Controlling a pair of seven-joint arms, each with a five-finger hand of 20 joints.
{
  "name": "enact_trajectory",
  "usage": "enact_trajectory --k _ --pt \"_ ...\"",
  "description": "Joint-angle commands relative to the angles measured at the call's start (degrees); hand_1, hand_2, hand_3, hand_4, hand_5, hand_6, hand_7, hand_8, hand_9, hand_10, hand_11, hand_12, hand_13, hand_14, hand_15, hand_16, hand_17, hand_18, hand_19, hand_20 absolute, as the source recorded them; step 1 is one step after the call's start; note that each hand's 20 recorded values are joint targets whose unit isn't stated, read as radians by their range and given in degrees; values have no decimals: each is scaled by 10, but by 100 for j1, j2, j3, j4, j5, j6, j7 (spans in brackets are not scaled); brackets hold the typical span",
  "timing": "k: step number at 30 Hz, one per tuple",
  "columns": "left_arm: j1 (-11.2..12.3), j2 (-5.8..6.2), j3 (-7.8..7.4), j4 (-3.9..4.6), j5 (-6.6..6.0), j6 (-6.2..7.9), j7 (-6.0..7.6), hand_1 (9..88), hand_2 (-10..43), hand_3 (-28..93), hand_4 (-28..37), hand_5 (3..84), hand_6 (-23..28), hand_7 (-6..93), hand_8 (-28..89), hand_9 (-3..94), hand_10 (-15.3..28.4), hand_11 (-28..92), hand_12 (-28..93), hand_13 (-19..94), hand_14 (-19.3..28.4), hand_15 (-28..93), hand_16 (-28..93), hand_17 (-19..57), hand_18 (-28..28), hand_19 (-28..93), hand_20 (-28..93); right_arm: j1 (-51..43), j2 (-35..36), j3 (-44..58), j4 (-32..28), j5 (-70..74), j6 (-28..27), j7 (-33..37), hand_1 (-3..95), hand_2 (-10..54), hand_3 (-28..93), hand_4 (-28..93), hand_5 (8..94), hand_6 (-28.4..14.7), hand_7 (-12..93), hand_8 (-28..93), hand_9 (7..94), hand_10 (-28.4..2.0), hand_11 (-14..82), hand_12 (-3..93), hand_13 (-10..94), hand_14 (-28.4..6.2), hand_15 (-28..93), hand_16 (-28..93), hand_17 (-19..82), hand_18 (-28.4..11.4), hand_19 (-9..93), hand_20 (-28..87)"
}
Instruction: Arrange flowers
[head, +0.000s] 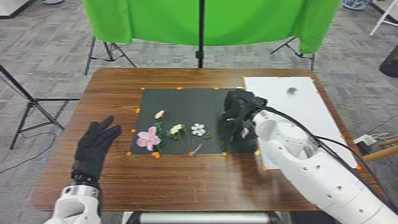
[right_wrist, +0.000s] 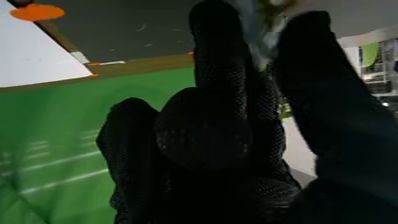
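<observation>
On the black mat (head: 178, 100) lie a pink flower (head: 148, 139), a small peach bloom (head: 159, 114) and two white flowers (head: 175, 129) (head: 197, 129) with green stems. The right hand (head: 236, 111) is over the mat's right part, beside the white sheet. In the right wrist view a pale flower with green parts (right_wrist: 258, 37) is pinched between finger and thumb of the right hand (right_wrist: 204, 135); the glove covers much of it. Left of the mat, the left hand (head: 94, 142) is held over the table with straight fingers, holding nothing.
A white sheet (head: 306, 112) with a small grey object (head: 291, 91) covers the table's right side. Orange markers line the mat's edges. Behind the brown table (head: 187, 190) hangs a green cloth (head: 151, 22) on stands.
</observation>
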Motion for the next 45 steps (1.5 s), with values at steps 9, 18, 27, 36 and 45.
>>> enact_trajectory --k 9,18,27,36,45 --pt "85 -22 -8 1 33 -48 -82 179 52 642 -283 412 35 68 -62 442 129 151 132 338 139 97 20 51 103 13 170 206 -17 970 73 -89 303 387 307 -95 632 -186 691 5 170 -92 841 -137 230 218 901 -30 594 345 645 -123 932 605" --pt "86 -1 -31 0 36 -57 -110 181 52 639 -283 411 36 65 -60 438 128 150 132 337 138 96 18 50 103 13 168 -51 243 1429 -40 343 355 450 321 -95 640 -162 691 -1 163 -86 826 -143 223 219 889 -40 598 344 631 -131 932 605" --pt "-3 2 6 30 49 -92 -100 181 52 637 -283 412 37 65 -60 440 131 151 132 337 139 97 19 50 103 13 169 276 215 491 -848 969 -1117 -322 346 78 715 19 662 12 153 10 880 -131 364 260 897 -45 619 331 639 -134 932 614" --pt "-34 -23 48 62 37 -73 -80 178 52 639 -283 419 37 68 -62 449 135 151 135 346 144 100 23 51 104 14 171 542 -56 -122 -909 830 -1912 -384 315 130 739 97 553 30 144 -108 892 -125 453 253 918 -44 651 326 672 -139 932 651" --pt "40 -30 7 38 23 -59 -44 182 55 634 -283 419 38 67 -62 449 135 150 136 346 145 99 22 52 104 13 170 593 -103 -252 -621 582 -2228 -198 308 134 735 101 559 28 145 -110 898 -126 461 250 923 -43 655 324 679 -141 932 659"
